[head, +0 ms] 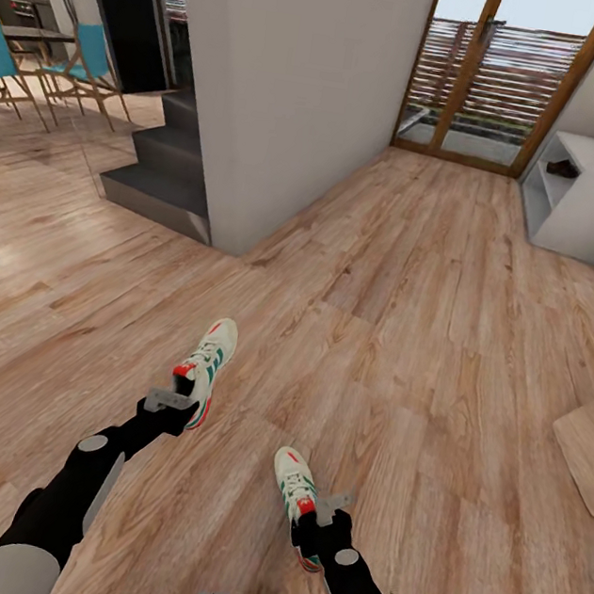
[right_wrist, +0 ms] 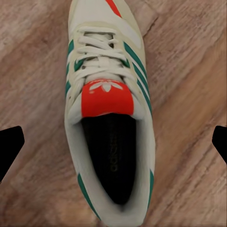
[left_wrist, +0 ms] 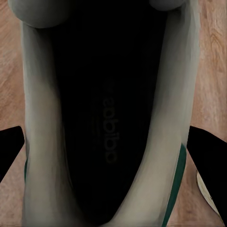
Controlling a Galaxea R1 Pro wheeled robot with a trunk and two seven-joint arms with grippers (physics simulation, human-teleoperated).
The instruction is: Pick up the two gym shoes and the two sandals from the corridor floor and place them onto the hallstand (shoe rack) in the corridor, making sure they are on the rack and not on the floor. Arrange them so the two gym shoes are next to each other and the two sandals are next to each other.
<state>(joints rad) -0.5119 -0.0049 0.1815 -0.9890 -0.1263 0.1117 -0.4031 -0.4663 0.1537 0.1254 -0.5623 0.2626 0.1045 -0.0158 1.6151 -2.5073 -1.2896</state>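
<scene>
Reaching down, left gripper (head: 176, 403) holds the left gym shoe and open right gripper (head: 313, 518) straddles the right one (head: 206, 364), rack (head: 587, 202) waiting at two o'clock.

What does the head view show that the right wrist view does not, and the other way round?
Head view alone: the hallstand at far right with a dark item on one tier, the glass door, the grey stairs, and the left gripper at the heel of the left gym shoe.

Right wrist view alone: the laces, the red tongue label and the dark insole, seen close.

Both: the right gym shoe and the wood floor.
</scene>
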